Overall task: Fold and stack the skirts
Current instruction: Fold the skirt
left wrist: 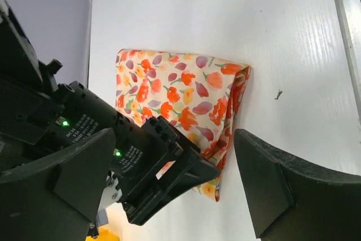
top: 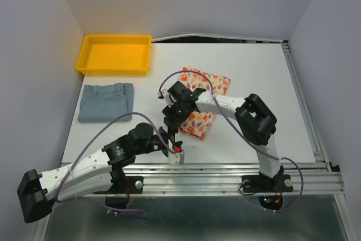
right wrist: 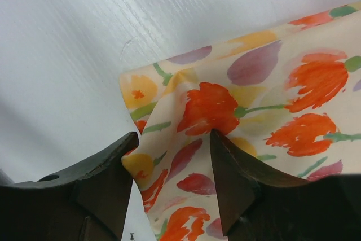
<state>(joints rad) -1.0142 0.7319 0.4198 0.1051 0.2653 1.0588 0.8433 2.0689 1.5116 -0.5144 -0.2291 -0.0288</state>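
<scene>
A white table [top: 254, 71] boxed in by pale grey walls [top: 34, 38] is where I work. As I judge it, the job is about halfway. The floral skirt [right wrist: 271, 83] is down to a compact folded packet. The denim skirt [top: 106, 101] lies flat on its own, and I cannot say whether it is folded. Neither rests on the other, so the stacking is all left to do.

My right claw [right wrist: 171, 134] points down at the near corner of the floral packet. Its jaws stand at a middling gap with a ridge of that corner's cloth risen between them. The jaws are opening, so I take it as not gripped. The corner's tip lies on the table just ahead of the fingertips, and the rest of the skirt spreads away beyond the claw and to its right.

Just nearer to me hovers my left claw [top: 175, 152], close to the table's front edge. Its jaws are wide apart with nothing in them, clear of the cloth.

Well off to the left of the right claw, and a touch farther out, is the denim skirt, waistband on its far side. Just beyond that sits the yellow plastic tray [top: 115, 70], touching neither skirt.
</scene>
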